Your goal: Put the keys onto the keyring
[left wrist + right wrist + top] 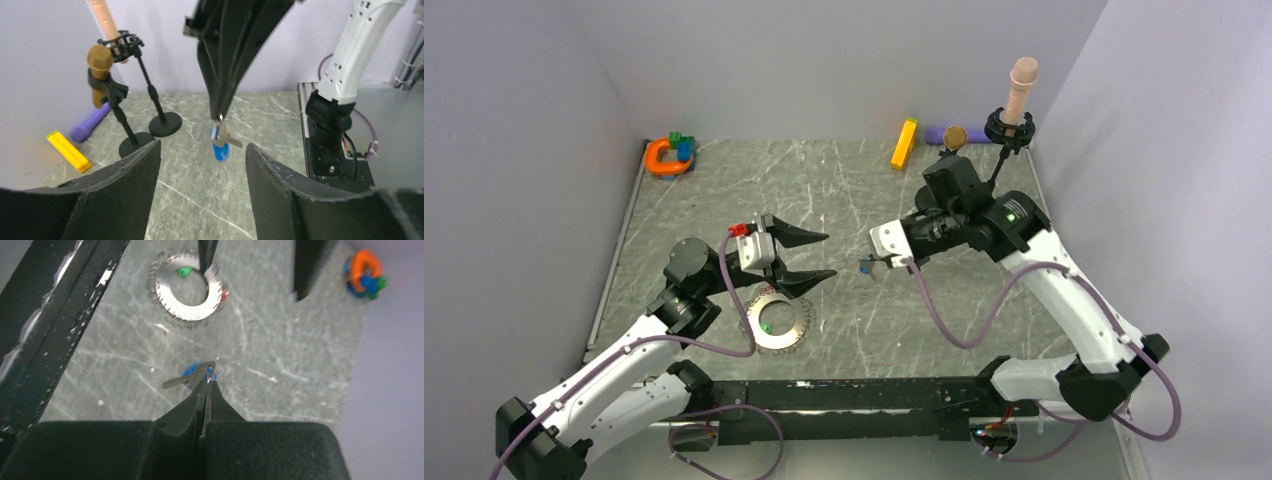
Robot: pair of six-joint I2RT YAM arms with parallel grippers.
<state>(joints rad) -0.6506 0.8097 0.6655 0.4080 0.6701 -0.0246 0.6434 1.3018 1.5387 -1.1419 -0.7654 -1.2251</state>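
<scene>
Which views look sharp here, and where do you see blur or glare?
Top view: even light, sharp, only faint shadows. Left wrist: the left gripper is blurred up close, while the key is fairly sharp. Right wrist: soft throughout, the keyring glares bright and the right gripper is out of focus.

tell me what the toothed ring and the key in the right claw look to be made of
The keyring is likely metal with a bright silvery finish: it reflects the light strongly, and its toothed edge looks thin and flat. The key pinched in the right claw has a dull grey blade, probably metal, and a glossy blue head, probably plastic, though the view is blurred.
</scene>
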